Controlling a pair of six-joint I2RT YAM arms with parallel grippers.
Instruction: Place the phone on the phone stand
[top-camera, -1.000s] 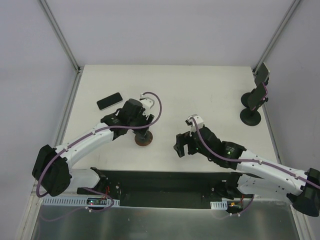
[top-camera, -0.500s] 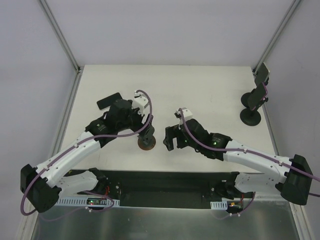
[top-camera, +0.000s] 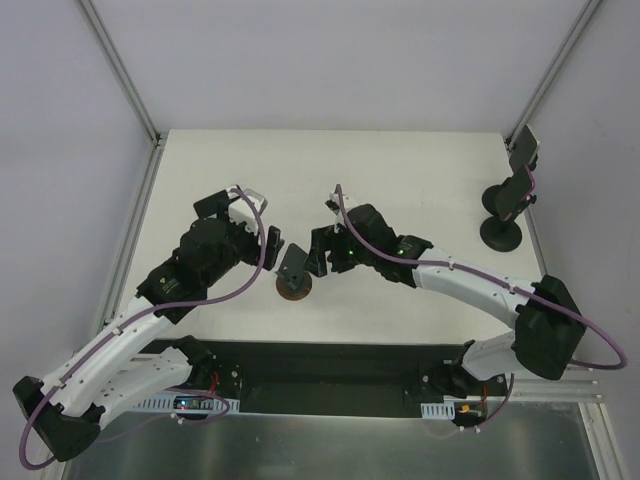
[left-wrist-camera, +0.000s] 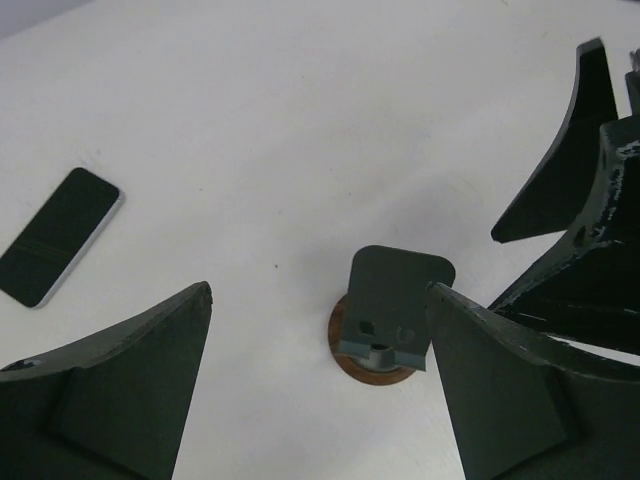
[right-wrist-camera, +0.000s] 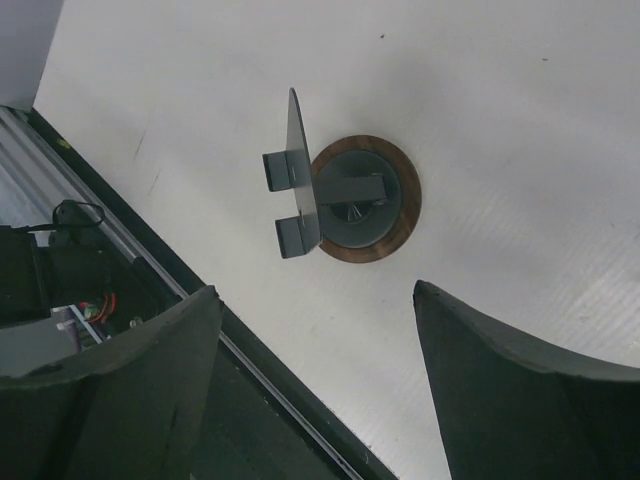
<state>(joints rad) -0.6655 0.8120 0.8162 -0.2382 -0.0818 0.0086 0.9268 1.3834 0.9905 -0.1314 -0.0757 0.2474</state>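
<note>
The phone is a black slab lying flat at the table's back left, partly hidden by my left arm; it shows whole in the left wrist view. Two phone stands, black with disc bases and tilted plates, stand at the far right, away from both grippers. A small grey holder on a brown round base stands in the middle. My left gripper is open just left of it. My right gripper is open just right of it. Neither touches the holder.
The table's near edge and the dark channel below it run close in front of the small holder. Frame posts rise at the back corners. My right gripper's fingers show in the left wrist view.
My left gripper has drawn back left off the small holder. My right gripper has moved left and farther back, up to the holder's right side. The phone has not moved.
</note>
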